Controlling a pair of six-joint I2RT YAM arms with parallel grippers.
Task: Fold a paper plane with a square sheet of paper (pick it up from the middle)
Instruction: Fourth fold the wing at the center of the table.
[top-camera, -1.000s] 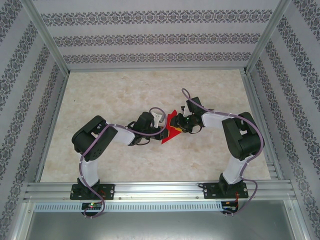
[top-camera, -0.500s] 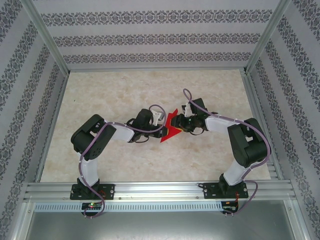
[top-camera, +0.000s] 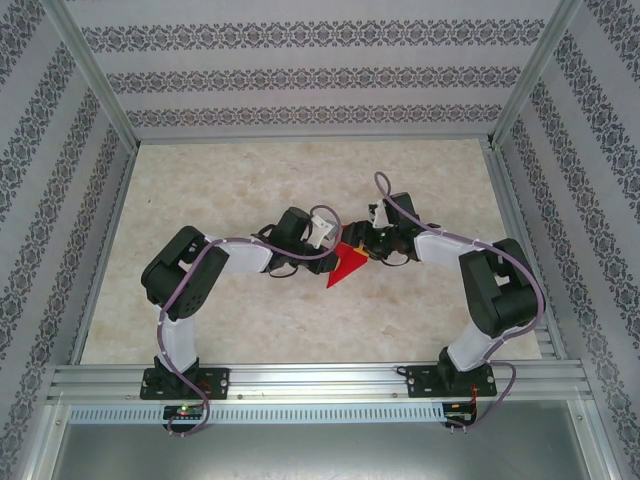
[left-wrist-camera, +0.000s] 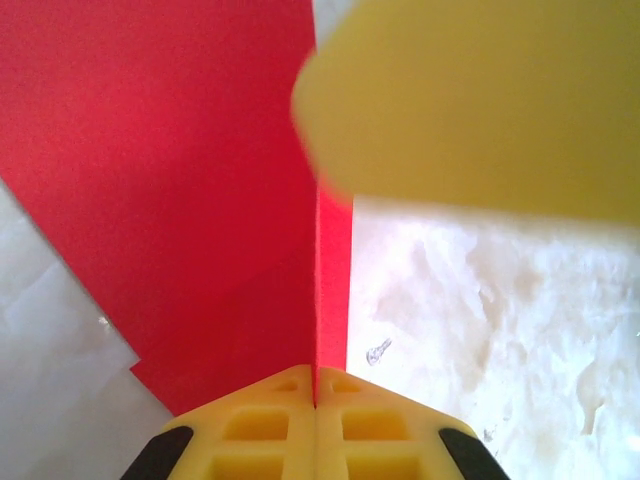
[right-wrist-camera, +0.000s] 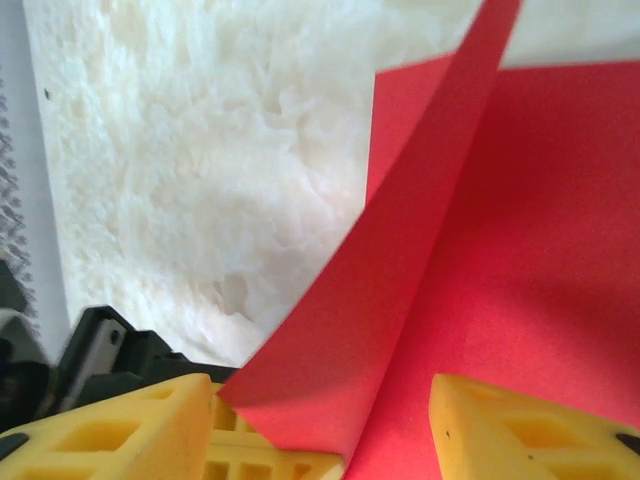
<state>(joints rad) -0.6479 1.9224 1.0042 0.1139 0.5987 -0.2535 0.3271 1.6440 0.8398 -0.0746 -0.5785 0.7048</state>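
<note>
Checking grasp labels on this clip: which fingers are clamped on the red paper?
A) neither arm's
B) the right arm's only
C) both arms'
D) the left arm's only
D: the left gripper has its fingers pressed together on the red paper, while the right gripper has its fingers apart, a paper flap standing between them.

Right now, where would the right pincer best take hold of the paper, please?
Probably the raised flap of the paper, approached from the right arm's side. It stands up off the flat part, between the open fingers of the right pincer, so closing there should pinch it. The left pincer is shut on the paper's other side.
</note>
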